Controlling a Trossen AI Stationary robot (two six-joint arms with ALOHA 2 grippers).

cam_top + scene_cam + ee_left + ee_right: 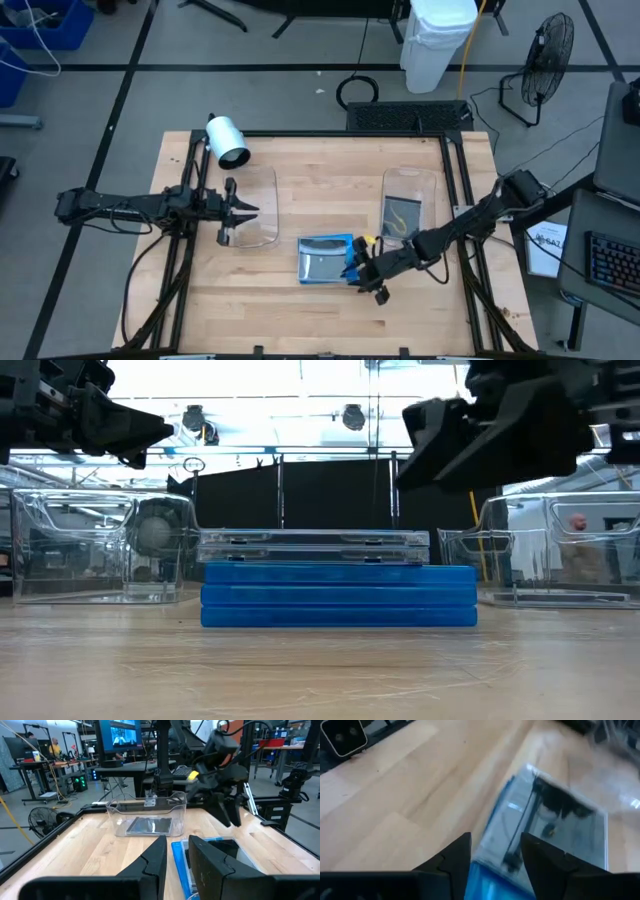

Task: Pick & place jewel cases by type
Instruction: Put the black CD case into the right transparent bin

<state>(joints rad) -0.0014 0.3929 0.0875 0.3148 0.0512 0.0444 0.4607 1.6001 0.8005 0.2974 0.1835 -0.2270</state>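
A stack of jewel cases (325,260) lies near the table's middle. In the low view the stack (338,585) has bright blue cases at the bottom and two clear grey ones on top. My right gripper (365,272) hovers open above the stack's right end; its wrist view shows the top clear case (555,820) ahead of the gripper (495,855). My left gripper (238,210) waits open over the left clear tub (262,232). Another dark case (403,215) lies flat on the floor of the right clear tub (408,180).
The two clear tubs (100,545) (560,550) stand left and right behind the stack. A white cylindrical device (228,140) sits at the table's far left corner. Black frame rails (455,190) run along the table's sides. Bare wood lies in front of the stack.
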